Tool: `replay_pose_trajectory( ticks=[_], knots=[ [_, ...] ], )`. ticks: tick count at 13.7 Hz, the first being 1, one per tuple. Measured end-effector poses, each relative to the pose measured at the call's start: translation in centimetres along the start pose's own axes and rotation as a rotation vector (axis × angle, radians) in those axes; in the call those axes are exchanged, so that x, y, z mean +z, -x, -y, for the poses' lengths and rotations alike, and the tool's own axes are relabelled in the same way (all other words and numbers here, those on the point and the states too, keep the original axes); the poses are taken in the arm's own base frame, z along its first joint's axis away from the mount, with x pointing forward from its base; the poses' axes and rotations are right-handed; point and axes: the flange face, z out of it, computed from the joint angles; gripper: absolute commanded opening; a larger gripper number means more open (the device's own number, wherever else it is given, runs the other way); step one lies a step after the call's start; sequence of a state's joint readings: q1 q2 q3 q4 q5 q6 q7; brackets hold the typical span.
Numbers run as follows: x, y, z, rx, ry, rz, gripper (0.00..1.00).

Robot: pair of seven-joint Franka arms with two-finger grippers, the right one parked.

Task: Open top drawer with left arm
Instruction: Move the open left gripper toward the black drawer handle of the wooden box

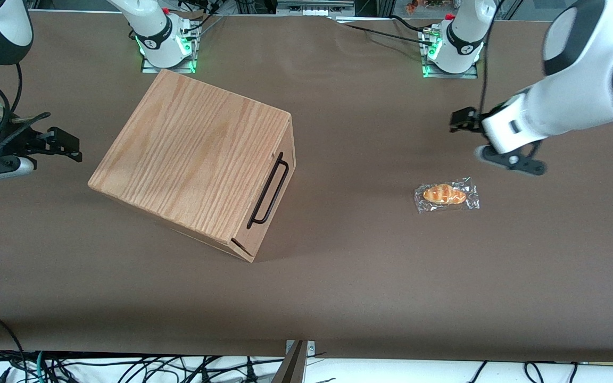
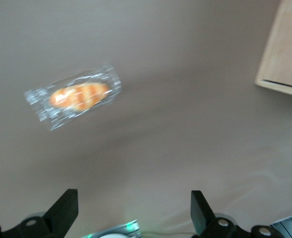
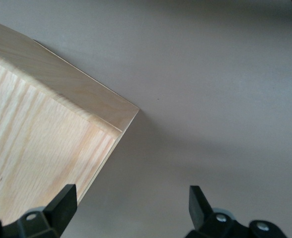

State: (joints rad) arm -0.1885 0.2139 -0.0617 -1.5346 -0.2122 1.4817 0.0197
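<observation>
The top drawer's plain wooden front [image 1: 281, 198] faces the working arm's end of the table and sits flush in the box. Its long black bar handle [image 1: 268, 190] runs along the front. The left arm [image 1: 578, 80] reaches in above the table, well apart from the drawer. Its gripper [image 1: 475, 125] hangs in the air in front of the drawer face, farther from the front camera than the bread. In the left wrist view the gripper [image 2: 134, 206] is open, its black fingers [image 2: 65, 208] wide apart with only table between them.
The wooden box [image 1: 195, 154] stands slantwise on the brown table [image 1: 359, 266], and a corner of it [image 2: 285, 49] shows in the left wrist view. A plastic-wrapped bread roll [image 1: 446, 195] [image 2: 76, 96] lies nearer the front camera than the gripper. The arm bases [image 1: 453, 45] stand at the table's back edge.
</observation>
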Motion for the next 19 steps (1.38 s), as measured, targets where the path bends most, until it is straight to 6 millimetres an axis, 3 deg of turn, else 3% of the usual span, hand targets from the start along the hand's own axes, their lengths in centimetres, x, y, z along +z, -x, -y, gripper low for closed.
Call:
replay_pose_trajectory(
  ticks=[4,7,11,14,17,19],
  knots=[
    [1.5,-6.2,-5.3,0.080,0.112,-0.074,1.00],
    [2.8,-9.2,-10.0,0.112,0.155,-0.209,1.00],
    [5.6,-11.9,-15.4,0.109,0.225,-0.344,1.00],
    [9.0,-13.6,-19.3,0.120,0.269,-0.436,1.00],
    [12.6,-14.1,-23.3,0.130,0.276,-0.468,1.00],
    [13.8,-14.0,-24.5,0.133,0.277,-0.468,1.00]
  ],
)
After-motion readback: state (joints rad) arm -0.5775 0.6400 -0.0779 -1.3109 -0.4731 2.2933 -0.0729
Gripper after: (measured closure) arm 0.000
